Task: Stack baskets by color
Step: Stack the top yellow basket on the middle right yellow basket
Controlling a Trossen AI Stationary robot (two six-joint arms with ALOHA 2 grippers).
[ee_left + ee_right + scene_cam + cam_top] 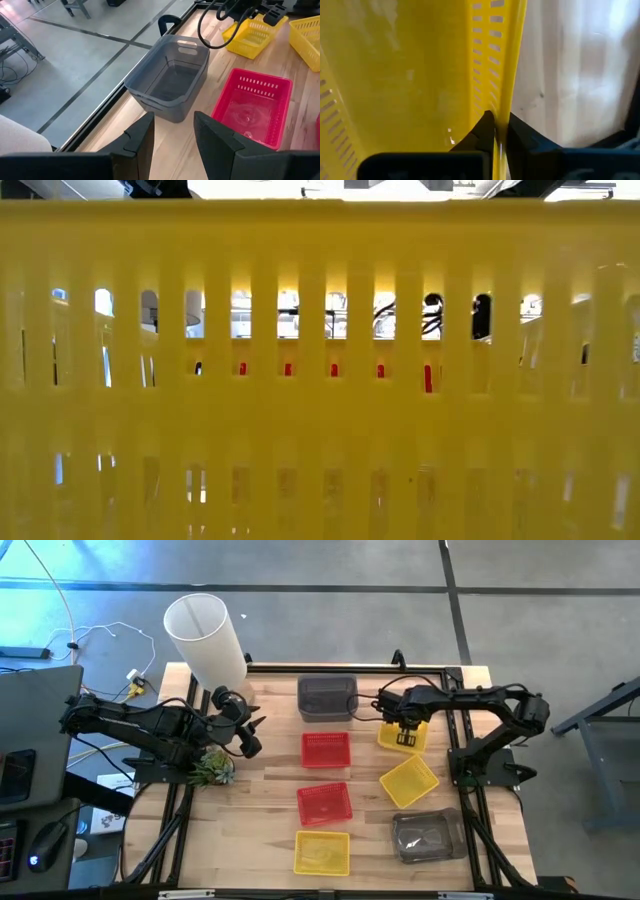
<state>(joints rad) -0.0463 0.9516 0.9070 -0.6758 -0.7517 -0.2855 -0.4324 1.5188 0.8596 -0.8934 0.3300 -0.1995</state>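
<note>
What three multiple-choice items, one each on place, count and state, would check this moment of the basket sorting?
1. Where is the right gripper?
A. Over the grey basket at the far edge
B. At the wall of a yellow basket
C. Over the white cylinder

2. How many yellow baskets show in the high view?
A. One
B. Two
C. Three

3. How does the left gripper stand?
A. Open, holding nothing
B. Shut on a red basket
C. Shut on a grey basket

Answers:
1 B: the right wrist view shows its fingers pinching the yellow wall.
2 C: one at the gripper, a second nearer, a third at the near edge.
3 A: the left wrist view shows its fingers apart with nothing between them.
</note>
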